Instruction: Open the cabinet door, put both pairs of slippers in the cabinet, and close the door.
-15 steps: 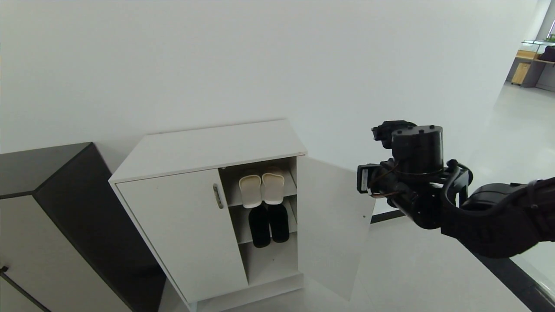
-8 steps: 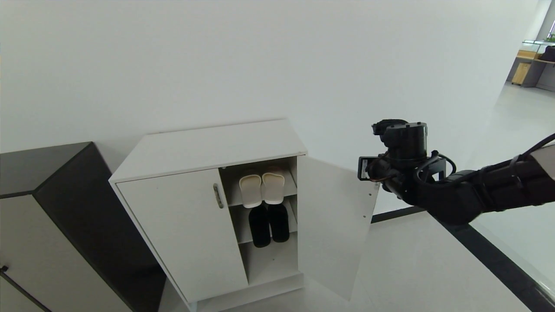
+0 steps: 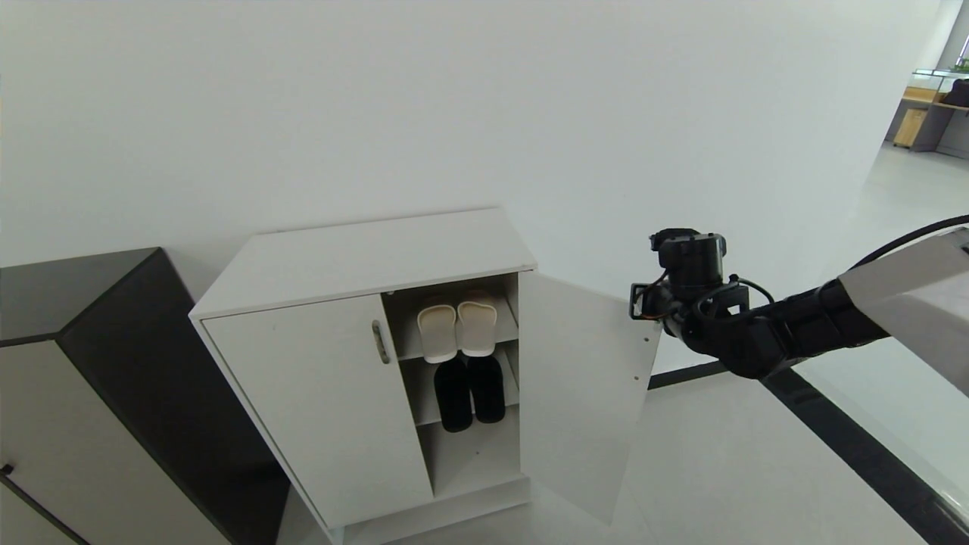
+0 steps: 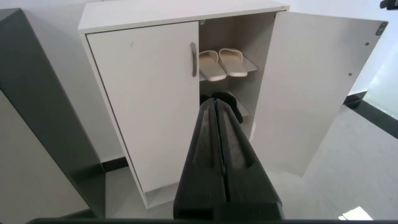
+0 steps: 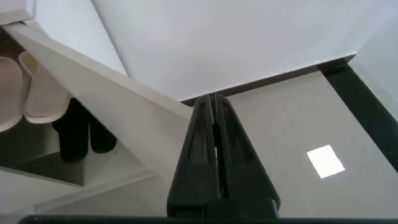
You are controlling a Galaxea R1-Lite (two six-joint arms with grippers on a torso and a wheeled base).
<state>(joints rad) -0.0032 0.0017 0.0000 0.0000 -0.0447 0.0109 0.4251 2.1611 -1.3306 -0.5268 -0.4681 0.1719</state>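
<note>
The white cabinet (image 3: pixel 363 257) stands against the wall with its right door (image 3: pixel 583 378) swung open. A cream pair of slippers (image 3: pixel 456 327) lies on the top shelf, a black pair (image 3: pixel 469 390) on the shelf below. My right gripper (image 3: pixel 649 306) is at the top outer corner of the open door, on its outer side. In the right wrist view this gripper (image 5: pixel 213 99) is shut and empty, its tip at the door (image 5: pixel 112 106). My left gripper (image 4: pixel 216 102) is shut and empty, held back in front of the cabinet opening, well short of the cream slippers (image 4: pixel 222 63).
The cabinet's left door is closed, with a metal handle (image 3: pixel 378 342). A dark cabinet (image 3: pixel 113 341) stands close on the left. Right of the open door is bare floor with a black strip (image 3: pixel 833 424).
My right arm has stretched out away from the head camera, carrying its gripper to the door's top outer corner. The door has hardly moved. Slippers and left arm are still.
</note>
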